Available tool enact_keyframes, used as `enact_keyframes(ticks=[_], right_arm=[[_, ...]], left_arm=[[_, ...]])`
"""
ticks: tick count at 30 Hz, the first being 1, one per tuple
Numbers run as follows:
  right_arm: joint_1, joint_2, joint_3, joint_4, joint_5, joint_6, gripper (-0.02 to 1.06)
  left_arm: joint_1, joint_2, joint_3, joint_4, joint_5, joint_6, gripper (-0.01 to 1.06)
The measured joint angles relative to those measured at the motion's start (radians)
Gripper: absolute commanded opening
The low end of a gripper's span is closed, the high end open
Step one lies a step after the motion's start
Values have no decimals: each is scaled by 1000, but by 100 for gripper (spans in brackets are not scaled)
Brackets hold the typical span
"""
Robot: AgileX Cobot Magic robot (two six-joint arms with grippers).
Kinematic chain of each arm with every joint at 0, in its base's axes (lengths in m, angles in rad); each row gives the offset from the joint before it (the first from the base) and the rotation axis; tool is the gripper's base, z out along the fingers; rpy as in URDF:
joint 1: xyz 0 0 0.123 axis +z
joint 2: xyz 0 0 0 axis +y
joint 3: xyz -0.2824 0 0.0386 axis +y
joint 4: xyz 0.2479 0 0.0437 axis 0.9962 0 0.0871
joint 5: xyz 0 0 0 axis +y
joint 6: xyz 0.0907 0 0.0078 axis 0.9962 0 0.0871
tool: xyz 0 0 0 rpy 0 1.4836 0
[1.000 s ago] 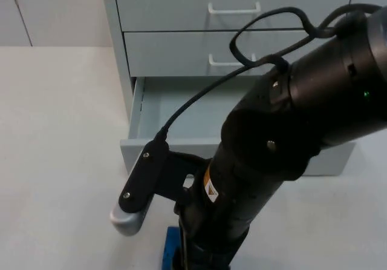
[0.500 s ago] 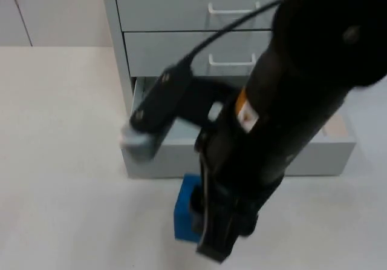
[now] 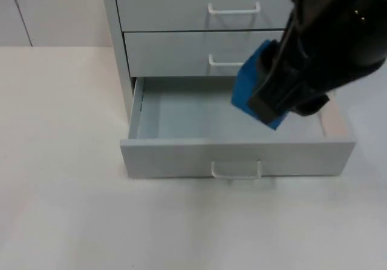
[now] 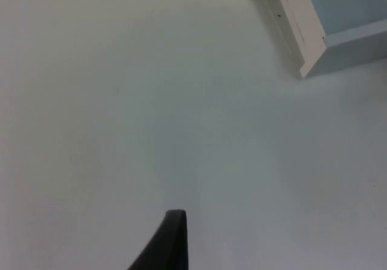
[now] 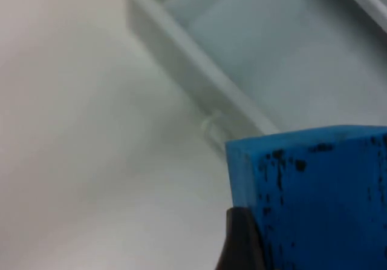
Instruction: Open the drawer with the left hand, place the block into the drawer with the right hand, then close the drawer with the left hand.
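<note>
Over the drawer: the right gripper (image 3: 266, 103) hangs above the open bottom drawer (image 3: 181, 121), clamped on the blue block (image 3: 247, 88).
Cabinet: a grey unit with 3 drawers stands on the white counter (image 3: 60, 161); the upper 2 are shut, the lowest is pulled out toward the camera with its handle (image 3: 236, 172) facing forward.
Done, by my reading: step 1, opening, looks complete, since the drawer stands well out and its floor is bare.
In hand: step 2, the block is lifted clear of the counter and carried over the drawer's right half, not yet let go.
Left to do: lower and release the block inside, then push the drawer shut with the left arm.
Block and gripper: in the right wrist view the block (image 5: 314, 191) sits against a black fingertip, with the drawer front and its floor beyond it.
Block and drawer: above the cavity, apart from the floor; how high I cannot tell.
Left gripper (image 4: 163, 246): waits over bare counter, just beside the cabinet's corner (image 4: 314, 46); whether its fingers are apart or together I cannot tell.
</note>
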Motion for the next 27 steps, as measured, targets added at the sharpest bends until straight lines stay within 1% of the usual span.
enact_keyframes(ticks=[1, 2, 4, 6, 7, 8, 11, 12, 13, 15, 17, 18, 19, 20, 23, 24, 25, 26, 27], right_arm=[[-38, 0, 22, -16, -23, 66, 0], [-38, 0, 22, -16, -23, 66, 0], [-93, 0, 63, -36, -92, 156, 0], [-167, 0, 110, -46, -197, 247, 0], [-204, 0, 129, -50, -254, 275, 0], [-204, 0, 129, -50, -254, 275, 0], [-299, 2, 179, -57, -397, 321, 0], [-319, 4, 186, -59, -419, 326, 0], [-319, 4, 186, -59, -419, 326, 0], [-350, 12, 189, -68, -439, 332, 0], [-357, 34, 189, -101, -446, 361, 0], [-358, 50, 189, -129, -451, 393, 0], [-358, 50, 189, -129, -451, 393, 0], [-358, 70, 189, -164, -454, 431, 0], [-359, 143, 189, -296, -458, 612, 0], [-359, 143, 189, -296, -458, 612, 0], [-359, 170, 189, -349, -461, 666, 0], [-359, 193, 189, -396, -464, 737, 0], [-359, 233, 189, -486, -467, 850, 0]], left_arm=[[0, 0, 0, 0, 0, 2, 105], [0, 0, 0, 0, 0, 2, 105], [0, 0, 0, 0, 0, 2, 105], [0, 0, 0, -2, 0, 2, 105], [0, 0, 0, -2, 0, 2, 105], [0, 0, 0, -2, 0, 2, 105], [0, 0, 0, -4, -2, 2, 105], [0, 0, 0, -6, -2, 2, 105], [0, 0, 0, -6, -2, 2, 105], [0, 0, 0, -6, -4, 2, 105], [0, 0, 0, -6, -4, 2, 105], [0, 0, 0, -6, -7, 2, 105], [0, 0, 0, -6, -7, 2, 105], [0, 0, 0, -6, -9, 2, 105], [0, 0, 0, -6, -13, 2, 105], [0, 0, 0, -6, -13, 2, 105], [0, 0, 0, -6, -13, 2, 105], [0, 0, 0, -6, -13, 2, 105], [0, 0, 0, -6, -13, 2, 105]])
